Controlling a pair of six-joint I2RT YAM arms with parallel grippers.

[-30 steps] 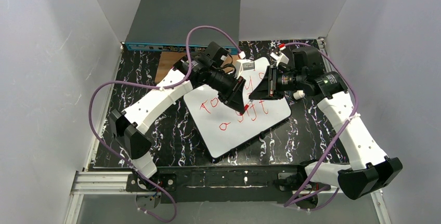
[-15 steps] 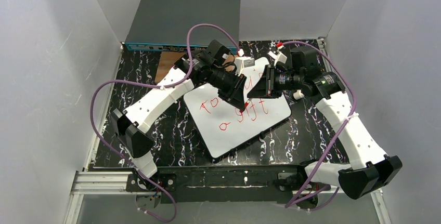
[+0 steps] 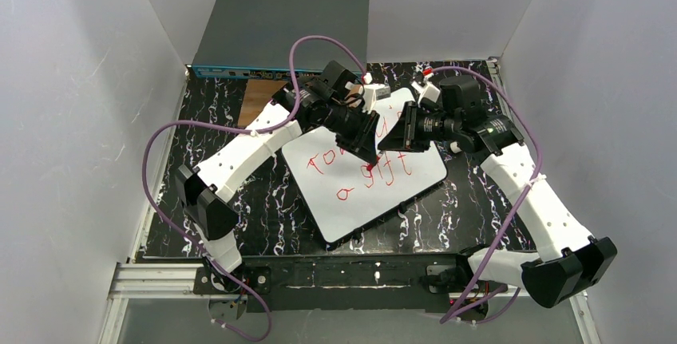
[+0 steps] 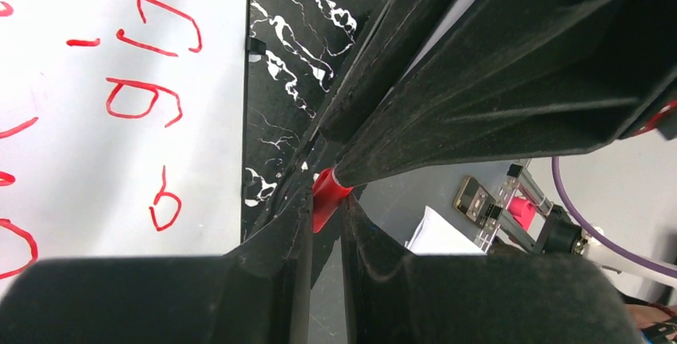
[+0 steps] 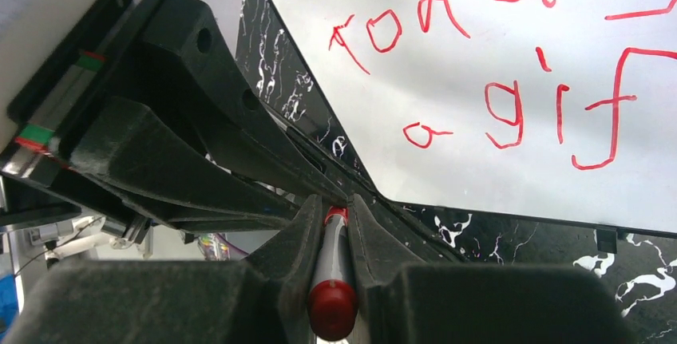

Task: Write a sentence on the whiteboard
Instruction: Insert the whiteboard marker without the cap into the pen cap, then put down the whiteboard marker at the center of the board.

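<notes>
Currently I see the whiteboard (image 3: 363,192) lying flat and skewed on the black marbled table (image 3: 271,208), with red handwriting across both its upper and lower halves. Both grippers sit above its far part, tips almost meeting. The left gripper (image 4: 323,192) is pinched tight on a small red piece (image 4: 327,198) that shows between its fingertips. The right gripper (image 5: 335,204) is clamped on a red marker (image 5: 331,280), whose pale barrel runs along the gap between the fingers. Beyond the board, a grey network switch (image 3: 279,33) stands at the table's back edge, with a brown wooden plate (image 3: 259,92) just in front of it.
</notes>
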